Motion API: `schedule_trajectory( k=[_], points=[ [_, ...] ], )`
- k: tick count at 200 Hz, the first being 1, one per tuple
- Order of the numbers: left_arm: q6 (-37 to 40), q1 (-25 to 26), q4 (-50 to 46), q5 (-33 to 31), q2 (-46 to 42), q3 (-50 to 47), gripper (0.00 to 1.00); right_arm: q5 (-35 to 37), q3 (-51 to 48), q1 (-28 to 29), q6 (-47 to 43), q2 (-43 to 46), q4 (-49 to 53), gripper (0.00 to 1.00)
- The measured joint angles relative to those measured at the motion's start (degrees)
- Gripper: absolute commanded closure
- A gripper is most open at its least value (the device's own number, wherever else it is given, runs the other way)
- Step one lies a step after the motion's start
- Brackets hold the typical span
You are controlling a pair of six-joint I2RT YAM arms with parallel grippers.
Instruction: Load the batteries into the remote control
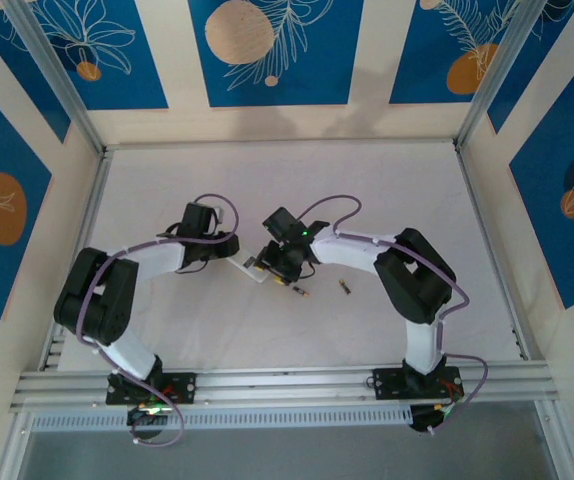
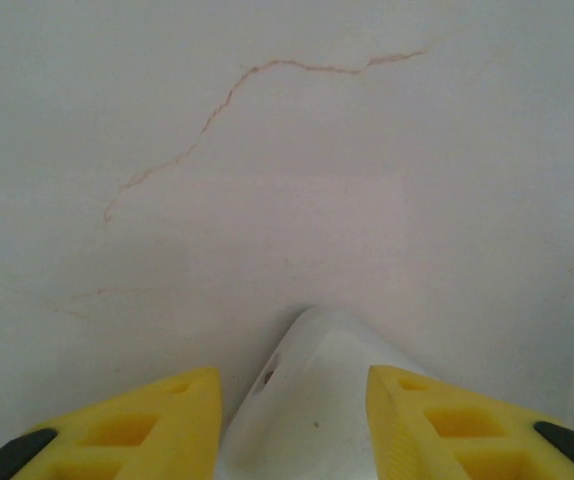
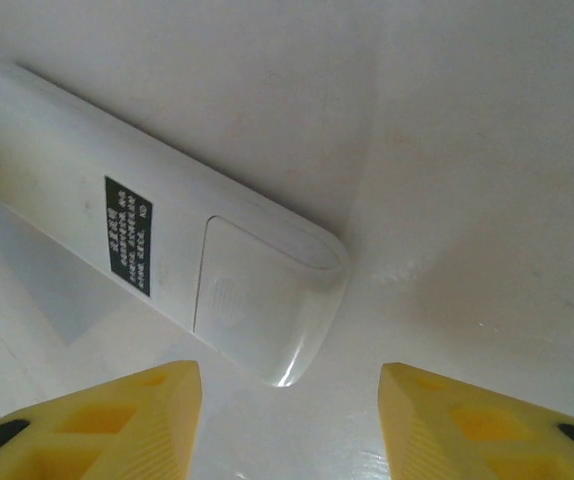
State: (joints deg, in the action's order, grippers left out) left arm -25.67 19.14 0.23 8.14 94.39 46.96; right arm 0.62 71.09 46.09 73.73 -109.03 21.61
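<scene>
Right wrist view shows us the remote (image 3: 157, 235) slanted, its near end pointing into the gap of our empty, half-open right gripper (image 3: 289, 385); our left gripper (image 2: 292, 385) sits around the other end, hold unclear.

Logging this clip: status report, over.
Left gripper open around remote control. Right gripper open, just short of it. Batteries loose on table. Nothing blocking.

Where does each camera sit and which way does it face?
Top external: above and behind the bases, facing down on the white table; left arm, right arm, two tiny dark gold-ended batteries.
Left wrist: on that arm, facing the flat white plastic remote control's rounded end between the fingers of the yellow left claw.
Right wrist: facing down past the right claw at the remote control's labelled back.
Shared: every view shows the remote control.
</scene>
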Motion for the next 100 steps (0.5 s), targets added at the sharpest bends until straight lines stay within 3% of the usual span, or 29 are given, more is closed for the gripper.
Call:
schedule_trajectory(
  k=[100],
  points=[
    [0.8,-0.1,4.4,1.3,2.4,-1.6,0.57,-0.1,1.1,0.1,1.4,-3.2,-1.1,0.53]
  ],
)
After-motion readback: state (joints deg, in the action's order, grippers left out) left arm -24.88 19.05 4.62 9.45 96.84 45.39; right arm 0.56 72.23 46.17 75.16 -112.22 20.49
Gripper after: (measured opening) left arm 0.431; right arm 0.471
